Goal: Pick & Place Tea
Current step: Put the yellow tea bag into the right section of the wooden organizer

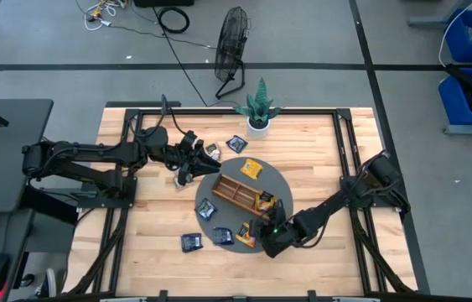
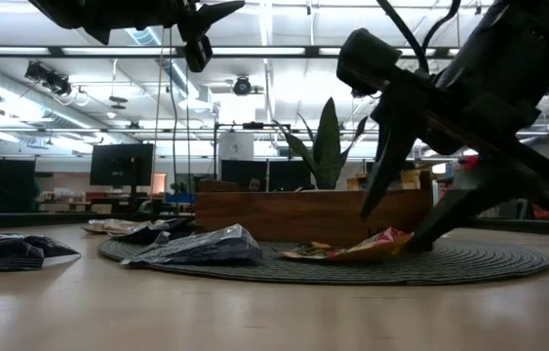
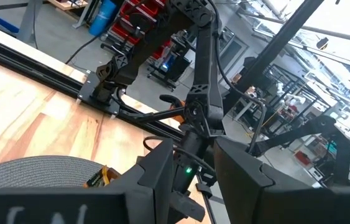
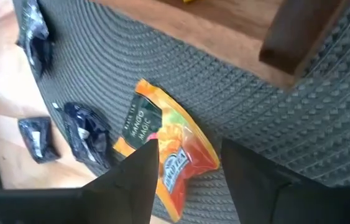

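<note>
1. The right hand (image 1: 256, 236) is low over the near edge of the grey mat (image 1: 283, 186). Its fingers (image 4: 134, 177) are spread apart and grasp nothing — one stands on each side of an orange tea bag (image 4: 165, 152) that lies flat on the mat.
2. The left hand (image 1: 192, 170) hangs above the counter (image 1: 143, 226), just off the far left side of the mat. It is partly open.
3. The wooden tray (image 1: 237, 192) sits in the middle of the mat, with yellow bags in its right end.
4. Another orange bag (image 1: 252, 169) lies on the mat behind the tray.
5. Dark bags lie around — one (image 1: 207, 208) on the mat left of the tray, one (image 1: 223, 236) at the mat's near edge, one (image 1: 191, 242) on the counter beside it, and one (image 1: 236, 143) near the plant (image 1: 258, 107).
</note>
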Motion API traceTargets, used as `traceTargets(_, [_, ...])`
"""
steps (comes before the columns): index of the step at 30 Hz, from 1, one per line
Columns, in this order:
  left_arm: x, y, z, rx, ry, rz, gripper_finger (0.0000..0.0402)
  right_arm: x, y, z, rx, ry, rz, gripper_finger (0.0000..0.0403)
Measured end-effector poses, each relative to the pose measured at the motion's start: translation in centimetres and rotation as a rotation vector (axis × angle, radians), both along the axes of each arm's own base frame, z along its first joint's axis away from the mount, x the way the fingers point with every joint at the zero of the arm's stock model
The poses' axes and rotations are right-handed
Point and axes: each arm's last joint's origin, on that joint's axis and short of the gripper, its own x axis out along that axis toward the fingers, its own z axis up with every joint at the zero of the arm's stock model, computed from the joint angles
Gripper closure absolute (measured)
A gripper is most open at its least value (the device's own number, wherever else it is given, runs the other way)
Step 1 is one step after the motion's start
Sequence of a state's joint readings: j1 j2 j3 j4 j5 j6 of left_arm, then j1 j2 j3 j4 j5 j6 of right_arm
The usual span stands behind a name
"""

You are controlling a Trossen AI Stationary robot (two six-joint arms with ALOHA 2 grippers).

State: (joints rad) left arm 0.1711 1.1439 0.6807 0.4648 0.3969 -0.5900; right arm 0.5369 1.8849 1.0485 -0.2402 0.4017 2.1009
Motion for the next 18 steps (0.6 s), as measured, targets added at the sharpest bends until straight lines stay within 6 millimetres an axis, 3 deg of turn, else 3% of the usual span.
traceTargets(8, [0.01,0.00,-0.08,-0.001,0.007,0.000,0.0280,0.11,0.24,0.01,0.021,0.005,0.051,0.0272])
traceTargets(18, [0.01,0.00,-0.08,-0.001,0.007,0.000,0.0280,0.01,0.36,-0.07,0.036,0.036,0.112,0.0373])
